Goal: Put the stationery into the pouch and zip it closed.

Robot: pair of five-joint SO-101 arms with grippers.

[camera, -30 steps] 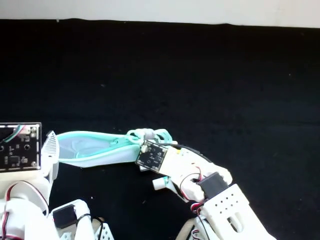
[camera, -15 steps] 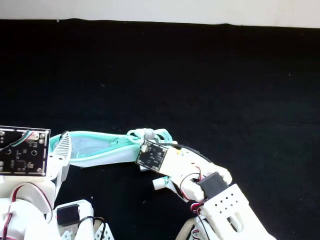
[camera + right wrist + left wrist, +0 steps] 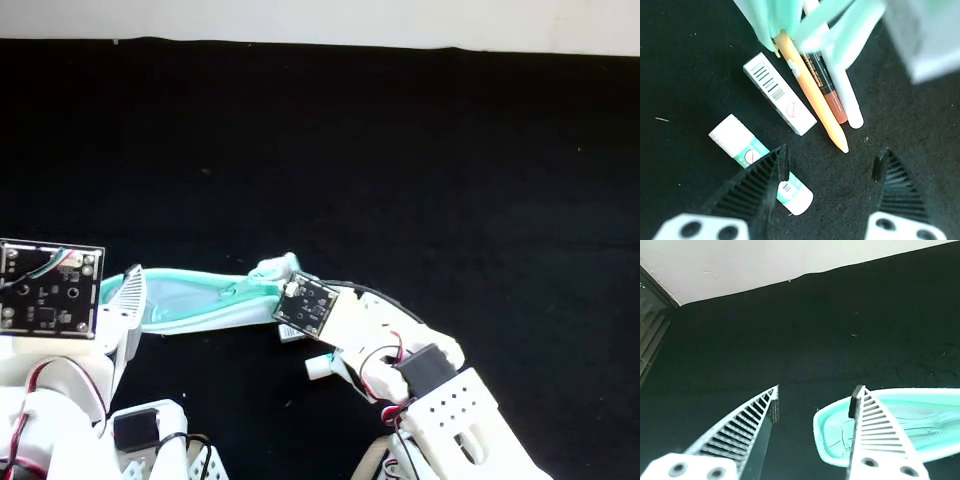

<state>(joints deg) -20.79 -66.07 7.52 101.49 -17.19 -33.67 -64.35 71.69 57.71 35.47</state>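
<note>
Little is judged done — an orange pen (image 3: 812, 90), a white boxed eraser (image 3: 780, 95) and a white glue stick (image 3: 760, 162) are seen on the black worktop (image 3: 400, 150) beside the open mint-green fabric pouch (image 3: 190, 300), with the left claw (image 3: 817, 388) and right claw (image 3: 833, 151) both spread, empty.

Soft matt fabric pouch (image 3: 190, 300) on matt tabletop (image 3: 400, 150) (cloth-like, faintly speckled)

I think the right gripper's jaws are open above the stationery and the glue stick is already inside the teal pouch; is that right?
Not quite: the glue stick lies on the table outside the pouch, as the right wrist view shows; the right gripper has its jaws open above the stationery.
</note>
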